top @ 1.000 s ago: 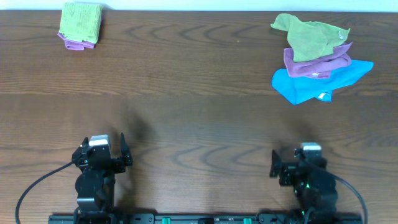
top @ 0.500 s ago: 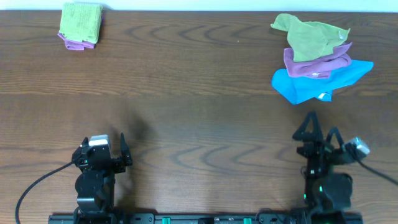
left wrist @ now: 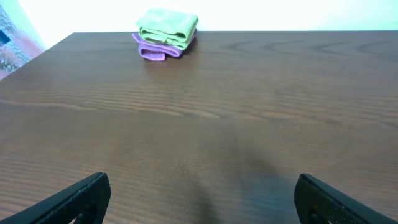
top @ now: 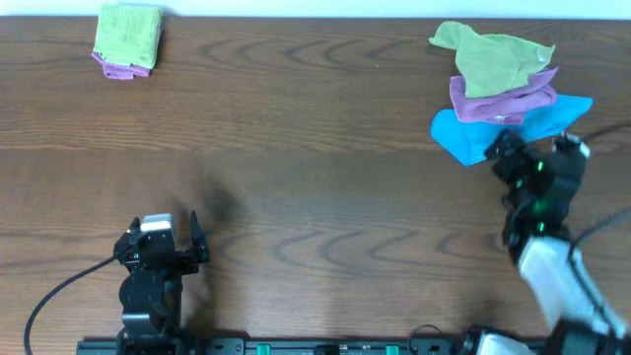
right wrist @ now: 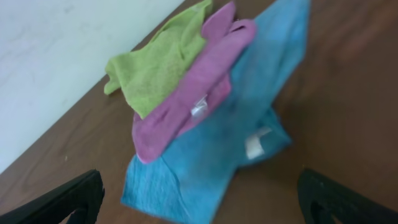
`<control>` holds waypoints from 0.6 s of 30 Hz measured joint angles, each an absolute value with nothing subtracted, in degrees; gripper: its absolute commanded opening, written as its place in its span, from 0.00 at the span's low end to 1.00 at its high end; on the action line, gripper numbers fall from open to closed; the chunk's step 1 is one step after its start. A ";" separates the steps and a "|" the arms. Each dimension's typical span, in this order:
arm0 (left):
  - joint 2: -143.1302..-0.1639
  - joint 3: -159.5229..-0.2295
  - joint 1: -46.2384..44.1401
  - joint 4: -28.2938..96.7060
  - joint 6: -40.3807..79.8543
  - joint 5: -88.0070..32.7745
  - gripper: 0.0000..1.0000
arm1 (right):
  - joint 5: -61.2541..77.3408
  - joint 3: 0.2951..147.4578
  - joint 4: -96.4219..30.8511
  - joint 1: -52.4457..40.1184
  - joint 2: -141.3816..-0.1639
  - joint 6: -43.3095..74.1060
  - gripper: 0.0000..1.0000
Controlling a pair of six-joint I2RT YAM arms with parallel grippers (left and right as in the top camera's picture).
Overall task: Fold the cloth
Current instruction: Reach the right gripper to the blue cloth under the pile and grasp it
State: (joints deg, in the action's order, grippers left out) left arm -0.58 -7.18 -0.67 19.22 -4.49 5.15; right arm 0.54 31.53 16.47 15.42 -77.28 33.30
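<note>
The sky-blue cloth (top: 461,135) lies crumpled at the bottom of a pile at the back right, under a purple cloth (top: 498,100) and an olive-green cloth (top: 490,57). In the right wrist view the blue cloth (right wrist: 211,155) shows its white tag (right wrist: 253,146). My right gripper (top: 518,155) hovers at the cloth's near edge, open and empty (right wrist: 199,208). My left gripper (top: 163,237) rests open and empty at the front left (left wrist: 199,202).
A folded green cloth on a folded purple one (top: 128,39) sits at the back left corner, also seen in the left wrist view (left wrist: 166,34). The brown wooden table (top: 315,197) ends at a white wall behind.
My right arm has swung from the front right up and back to the blue cloth's near edge. The left arm has not moved.
</note>
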 measured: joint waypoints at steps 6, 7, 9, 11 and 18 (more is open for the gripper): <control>-0.58 -7.18 -0.67 19.20 -4.51 5.15 0.95 | 3.79 40.69 14.63 15.64 -89.49 30.81 0.99; -0.58 -7.18 -0.67 19.20 -4.49 5.15 0.95 | 4.12 42.11 14.17 15.70 -91.42 30.50 0.99; -0.58 -7.18 -0.67 19.20 -4.49 5.15 0.95 | 4.82 44.95 13.02 15.84 -95.18 30.11 0.99; -0.58 -7.18 -0.67 19.20 -4.49 5.15 0.95 | 5.43 47.13 12.08 16.03 -98.00 29.80 0.99; -0.58 -7.18 -0.67 19.20 -4.49 5.15 0.95 | 6.24 50.39 11.29 16.08 -103.57 29.26 0.96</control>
